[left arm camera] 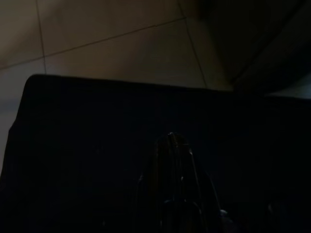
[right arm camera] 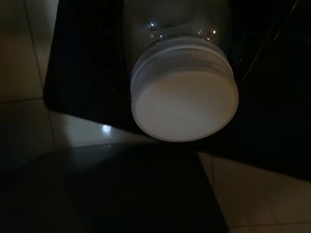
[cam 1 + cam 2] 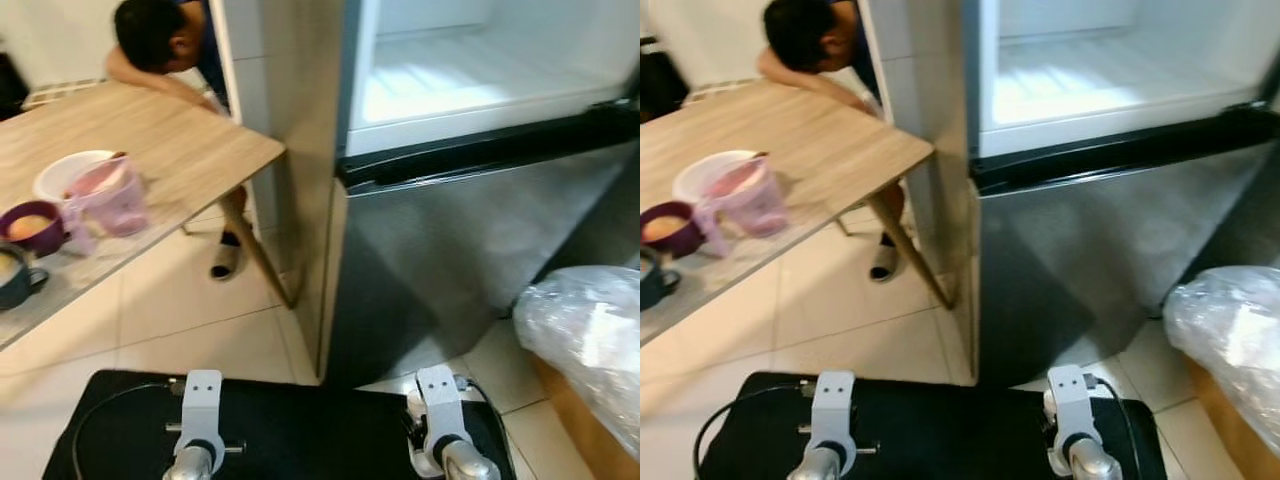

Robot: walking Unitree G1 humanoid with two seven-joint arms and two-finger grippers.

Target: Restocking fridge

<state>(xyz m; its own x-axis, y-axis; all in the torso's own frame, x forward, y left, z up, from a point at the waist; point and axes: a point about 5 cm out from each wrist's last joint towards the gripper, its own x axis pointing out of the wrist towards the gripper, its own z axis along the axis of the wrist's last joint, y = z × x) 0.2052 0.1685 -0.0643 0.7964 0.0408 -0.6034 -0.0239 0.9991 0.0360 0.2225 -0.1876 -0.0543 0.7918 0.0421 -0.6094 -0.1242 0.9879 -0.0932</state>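
Fridge (image 3: 480, 80) stands open ahead with bare shelves, and the right hand (image 2: 182, 29), hanging low over the floor, grips a white-capped jar (image 2: 184, 92) ready for shelving, while I cannot tell the left hand's (image 1: 172, 160) state.

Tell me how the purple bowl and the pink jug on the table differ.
The purple bowl is dark, opaque and low; the pink jug is pale, see-through and taller. The bowl holds something yellowish; the jug's contents cannot be made out. The bowl sits nearer the robot's left; the jug stands beside a white bowl. Both rest upright on the wooden table.
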